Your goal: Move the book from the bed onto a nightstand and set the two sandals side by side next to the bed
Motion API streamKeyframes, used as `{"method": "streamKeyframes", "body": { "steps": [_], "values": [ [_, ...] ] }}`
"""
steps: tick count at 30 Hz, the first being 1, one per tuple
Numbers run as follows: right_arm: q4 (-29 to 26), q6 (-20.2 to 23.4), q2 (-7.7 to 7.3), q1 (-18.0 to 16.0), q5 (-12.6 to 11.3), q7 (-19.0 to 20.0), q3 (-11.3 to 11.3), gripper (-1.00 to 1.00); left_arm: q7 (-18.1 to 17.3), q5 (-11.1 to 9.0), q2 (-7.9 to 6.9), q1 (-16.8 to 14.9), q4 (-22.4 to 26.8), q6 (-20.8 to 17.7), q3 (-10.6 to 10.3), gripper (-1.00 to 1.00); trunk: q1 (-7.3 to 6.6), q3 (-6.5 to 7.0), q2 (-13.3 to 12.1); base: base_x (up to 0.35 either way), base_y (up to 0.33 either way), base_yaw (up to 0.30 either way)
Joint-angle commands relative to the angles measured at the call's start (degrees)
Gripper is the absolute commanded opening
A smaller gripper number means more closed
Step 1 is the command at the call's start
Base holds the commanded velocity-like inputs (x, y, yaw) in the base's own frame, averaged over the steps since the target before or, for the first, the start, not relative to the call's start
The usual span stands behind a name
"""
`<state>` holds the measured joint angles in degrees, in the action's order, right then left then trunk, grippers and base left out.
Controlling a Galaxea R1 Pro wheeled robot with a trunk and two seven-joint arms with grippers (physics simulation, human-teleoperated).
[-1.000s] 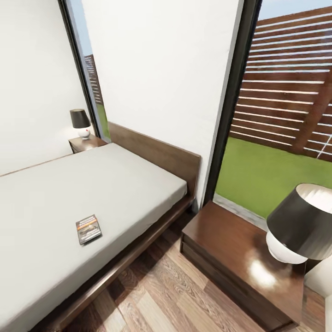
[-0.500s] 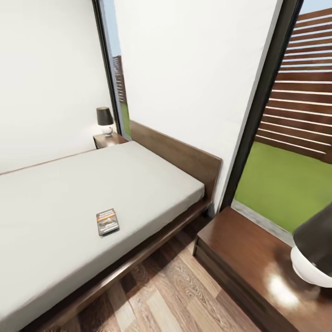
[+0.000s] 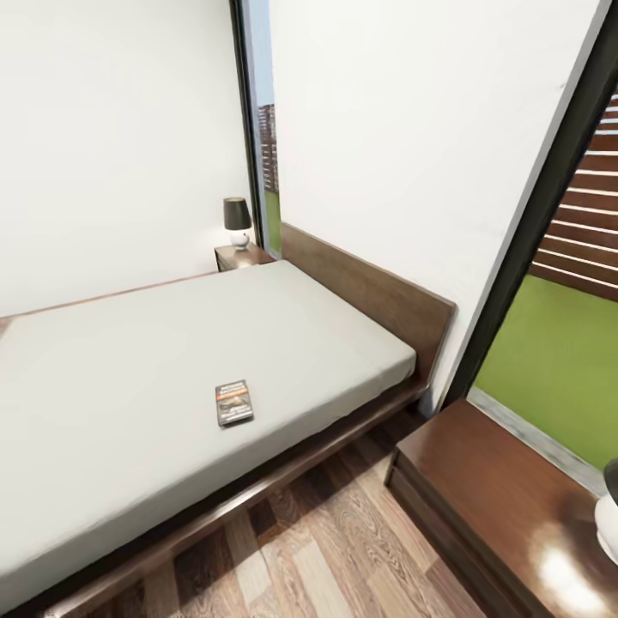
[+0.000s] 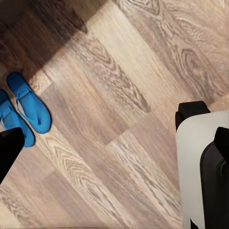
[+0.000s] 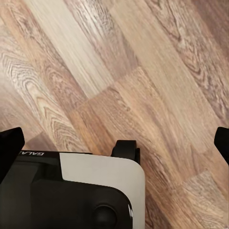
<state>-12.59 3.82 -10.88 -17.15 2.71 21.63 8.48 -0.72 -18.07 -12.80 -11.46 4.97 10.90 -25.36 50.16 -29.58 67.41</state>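
1. The bedroom has white walls and a wood-plank floor (image 3: 326, 549); the bed (image 3: 129, 403) fills the head view's left.
2. One book (image 3: 233, 402) lies near the mattress's near side edge.
3. Two nightstands: near (image 3: 498, 498) lower right, far (image 3: 243, 255) top centre.
4. Two sandals (image 4: 24, 109), touching, on the floor at the left wrist view's left edge.
5. Whether either claw is open or closed cannot be told.

Head view: high, angled down and forward across the bed (image 3: 172, 360) toward the headboard wall, nightstand (image 3: 506, 506) close at lower right. Left wrist view: straight down at the floor (image 4: 119, 95), close, robot base (image 4: 202, 167) at edge. Right wrist view: same, down at floor, base (image 5: 76, 191) in frame. Both wrist views share plank floor and base.
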Motion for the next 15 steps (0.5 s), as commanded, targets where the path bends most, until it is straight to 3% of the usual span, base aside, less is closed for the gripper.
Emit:
{"method": "streamKeyframes", "body": {
  "steps": [1,15],
  "values": [
    [-0.14,0.4,0.02,0.01,0.28,0.34,0.48,1.0,-0.07,-0.57,-0.01,-0.05,-0.05,0.17,-0.48,1.0,0.0,-0.05,0.03,0.005,-0.006,0.286],
    [-0.07,0.4,0.04,0.04,0.28,0.34,0.48,1.0,-0.07,-0.57,-0.01,-0.05,-0.05,0.17,-0.48,1.0,0.0,-0.05,0.03,0.061,-0.084,0.286]
  ]
}}
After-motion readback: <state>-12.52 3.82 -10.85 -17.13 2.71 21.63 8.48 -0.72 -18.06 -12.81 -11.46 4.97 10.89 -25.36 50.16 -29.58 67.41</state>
